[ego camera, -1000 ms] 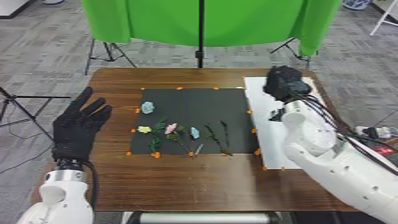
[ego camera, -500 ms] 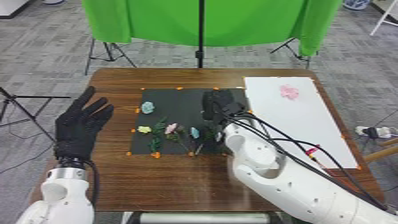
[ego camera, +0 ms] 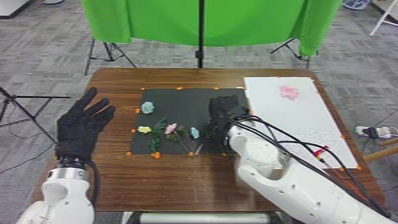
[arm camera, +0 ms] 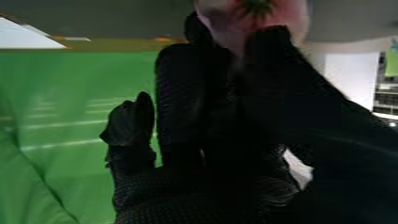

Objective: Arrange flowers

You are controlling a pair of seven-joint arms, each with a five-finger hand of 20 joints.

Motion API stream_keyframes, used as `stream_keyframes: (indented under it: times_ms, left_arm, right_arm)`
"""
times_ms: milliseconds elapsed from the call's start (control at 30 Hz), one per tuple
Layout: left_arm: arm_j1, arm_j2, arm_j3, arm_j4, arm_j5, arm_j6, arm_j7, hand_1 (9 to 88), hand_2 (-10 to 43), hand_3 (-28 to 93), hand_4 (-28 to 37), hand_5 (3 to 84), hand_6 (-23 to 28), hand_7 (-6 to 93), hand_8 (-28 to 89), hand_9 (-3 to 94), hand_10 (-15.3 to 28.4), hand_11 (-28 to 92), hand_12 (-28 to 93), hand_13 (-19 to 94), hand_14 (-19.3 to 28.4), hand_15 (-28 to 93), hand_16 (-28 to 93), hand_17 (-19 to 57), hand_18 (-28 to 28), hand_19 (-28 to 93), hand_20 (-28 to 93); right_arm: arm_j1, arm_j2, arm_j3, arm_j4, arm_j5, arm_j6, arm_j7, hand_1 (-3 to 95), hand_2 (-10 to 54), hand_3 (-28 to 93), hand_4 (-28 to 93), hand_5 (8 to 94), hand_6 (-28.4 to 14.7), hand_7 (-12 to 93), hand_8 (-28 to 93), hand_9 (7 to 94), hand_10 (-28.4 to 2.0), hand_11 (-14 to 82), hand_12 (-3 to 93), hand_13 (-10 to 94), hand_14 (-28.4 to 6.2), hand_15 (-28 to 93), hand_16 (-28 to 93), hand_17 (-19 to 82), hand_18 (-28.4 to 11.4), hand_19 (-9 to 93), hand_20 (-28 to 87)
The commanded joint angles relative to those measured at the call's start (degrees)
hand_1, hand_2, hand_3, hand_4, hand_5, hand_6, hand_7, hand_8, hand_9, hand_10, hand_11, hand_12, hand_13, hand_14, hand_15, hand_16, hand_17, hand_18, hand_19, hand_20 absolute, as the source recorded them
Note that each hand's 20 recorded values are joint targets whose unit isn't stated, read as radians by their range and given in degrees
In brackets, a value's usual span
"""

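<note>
While the right robot hand (ego camera: 226, 112) is over the mat's (ego camera: 182, 107) right side, the right wrist view shows its thumb and fingers pinching a pink flower (arm camera: 253, 17); the head view shows flowers (ego camera: 171, 128) on the mat, a pink bloom (ego camera: 289, 92) on white paper (ego camera: 275, 122), and the left robot hand (ego camera: 80, 130) spread.

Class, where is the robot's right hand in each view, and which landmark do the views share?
Head view: the right hand is over the dark mat, beside the white sheet.
Right wrist view: up close before the green cloth, its fingers at a pink flower.
Shared landmark: the green cloth.
</note>
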State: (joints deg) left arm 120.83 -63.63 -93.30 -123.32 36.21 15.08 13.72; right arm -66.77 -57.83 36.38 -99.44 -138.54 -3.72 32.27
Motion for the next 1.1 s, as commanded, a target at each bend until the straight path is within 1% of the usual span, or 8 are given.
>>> stream_keyframes:
  times_ms: [33,233,367,500,700,867,1000,1100]
  left_arm:
    - [0.4,-0.06,0.28,-0.01,-0.13,-0.19,0.26,25.1,9.8,78,-24.7,36.7,7.9,11.5,-10,35.2,20.2,27,11,26,26.6,54,-9,-8.9,26.0,57,11]
    - [0.9,-0.01,0.14,-0.16,-0.25,-0.04,0.62,25.2,9.9,78,-24.7,36.8,8.1,11.3,-10,35.2,20.2,27,11,26,26.6,54,-9,-8.9,26.0,57,11]
    - [0.8,-0.16,0.14,-0.1,-0.35,0.05,0.59,25.2,9.8,78,-24.6,36.8,8.1,11.4,-9,35.3,20.2,27,11,26,26.6,54,-9,-8.9,26.0,57,11]
    - [0.5,-0.27,0.28,0.09,-0.3,0.05,0.27,25.2,9.8,78,-24.6,36.8,8.1,11.4,-9,35.2,20.2,27,11,26,26.6,54,-9,-8.9,26.0,57,11]
    - [-0.6,-0.1,0.71,0.82,-0.29,-0.14,0.14,25.3,9.9,78,-24.8,36.8,8.1,11.4,-10,35.3,20.2,27,11,26,26.6,54,-9,-8.9,26.0,57,11]
    - [-2.3,0.23,1.56,1.64,-0.38,-0.67,0.2,25.2,9.9,78,-24.8,36.7,7.8,11.4,-10,35.1,20.1,27,10,26,26.6,54,-9,-8.9,26.0,57,11]
    - [-2.9,1.65,2.31,1.8,-1.15,-0.18,0.74,25.1,10.0,78,-24.8,36.6,7.6,11.2,-10,35.1,20.0,27,10,26,26.5,54,-9,-8.9,25.9,57,11]
    - [-2.6,1.41,2.14,1.68,-1.11,-0.22,0.67,25.0,10.0,78,-24.8,36.6,7.5,11.2,-10,35.1,20.1,27,11,26,26.6,54,-9,-8.9,26.0,57,11]
  right_arm:
    - [-0.6,0.2,1.2,-2.4,-0.9,0.5,-0.6,39.8,-9.5,82,-28,64.1,1.5,17,-14,63.5,-14.8,32.5,15.8,52,-12.9,76,11,22,-21.4,91,53]
    - [-1.8,2.7,5.5,-6.1,0.7,0.6,-0.1,37.1,-9.5,82,-28,60.7,0.0,16,-14,60.9,-16.0,31.7,15.5,50,-14.1,77,10,20,-21.7,90,53]
    - [0.5,5.6,6.4,-5.3,2.5,4.4,2.0,36.1,-9.5,82,-28,60.2,-0.4,16,-13,60.1,-16.6,31.1,15.3,49,-14.8,77,10,20,-22.0,90,54]
    - [8.3,9.8,2.4,0.8,7.0,9.1,7.2,34.8,-9.5,81,-28,58.7,-0.9,15,-13,57.6,-17.5,27.7,14.5,47,-15.4,75,8,18,-21.9,87,53]
    - [17.5,12.3,-1.7,12.9,19.9,11.6,6.2,32.9,-9.5,82,-28,50.1,-0.8,16,-13,48.3,-16.2,19.1,13.2,41,-15.7,70,6,15,-21.3,84,51]
    - [20.4,11.8,-3.7,18.6,17.4,5.3,11.7,31.7,-9.5,83,-28,46.5,-0.2,15,-13,43.3,-16.3,14.9,13.4,38,-15.8,68,5,14,-21.3,83,51]
    - [20.6,9.9,-1.9,21.3,20.7,-0.4,14.3,30.9,-9.5,83,-28,43.6,-0.5,15,-13,39.2,-18.1,13.4,13.7,35,-16.6,68,5,12,-21.5,82,51]
    - [20.7,7.7,-1.5,23.7,21.2,-4.5,14.7,30.6,-9.5,83,-28,41.3,0.1,15,-13,38.2,-19.4,12.4,13.6,34,-17.2,67,4,11,-21.8,81,51]
